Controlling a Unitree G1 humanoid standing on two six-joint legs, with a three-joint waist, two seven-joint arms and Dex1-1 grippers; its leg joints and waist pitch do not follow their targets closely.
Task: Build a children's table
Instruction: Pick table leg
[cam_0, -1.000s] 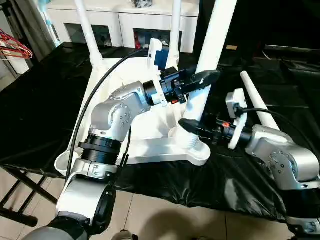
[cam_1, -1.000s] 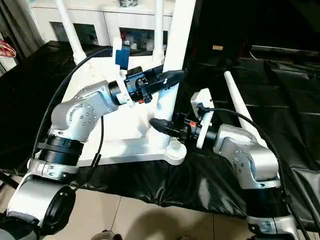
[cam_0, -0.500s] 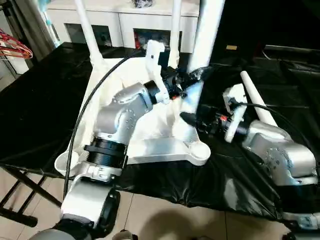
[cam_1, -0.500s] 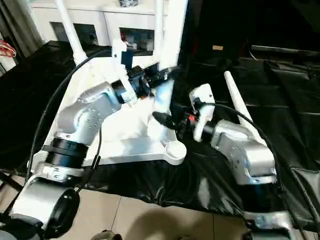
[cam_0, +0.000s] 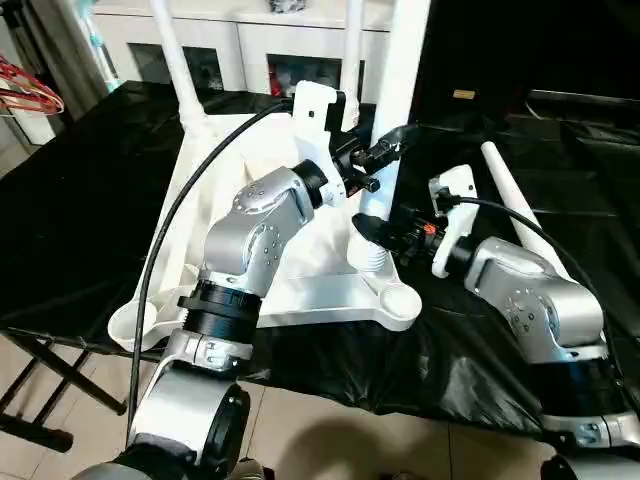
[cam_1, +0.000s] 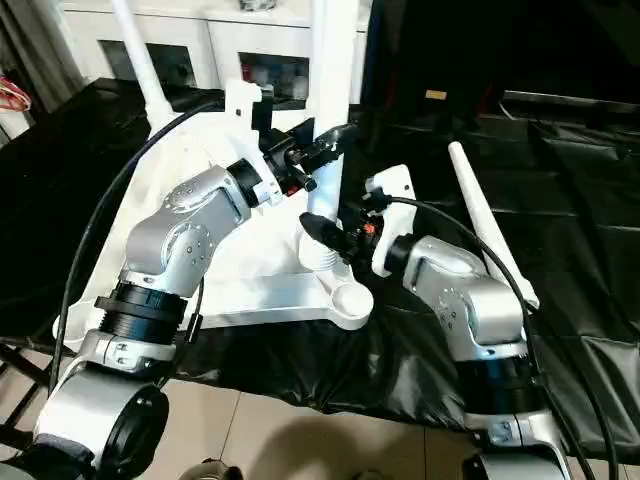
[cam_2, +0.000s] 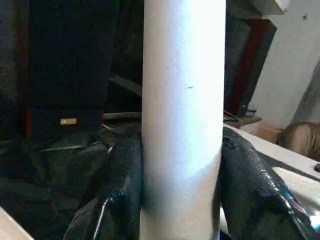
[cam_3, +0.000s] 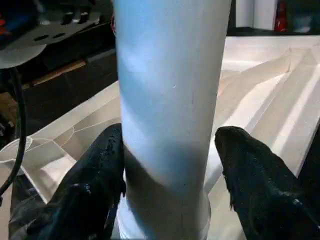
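The children's table top (cam_0: 215, 190) lies upside down on the black cloth, ribbed side up. Two legs (cam_0: 172, 60) stand in its far corners. A third leg (cam_0: 395, 90) stands nearly upright, its threaded end (cam_0: 371, 256) just behind the bare near right corner socket (cam_0: 397, 297). My left gripper (cam_0: 388, 150) is shut on this leg at mid height; both fingers (cam_2: 120, 180) press its sides. My right gripper (cam_0: 368, 232) straddles the leg's low end, open, with one finger (cam_3: 250, 185) a little off it. The fourth leg (cam_0: 515, 205) lies on the cloth at the right.
A white glass-door cabinet (cam_0: 240, 40) stands behind the table. Red hangers (cam_0: 25, 92) hang at the far left. A black cable (cam_0: 165, 230) runs along my left arm. The cloth's front edge (cam_0: 400, 400) drops to a tiled floor.
The held leg has swung more upright and its low end has moved back off the near right corner socket. My right gripper's fingers have spread and both arms have shifted towards the middle.
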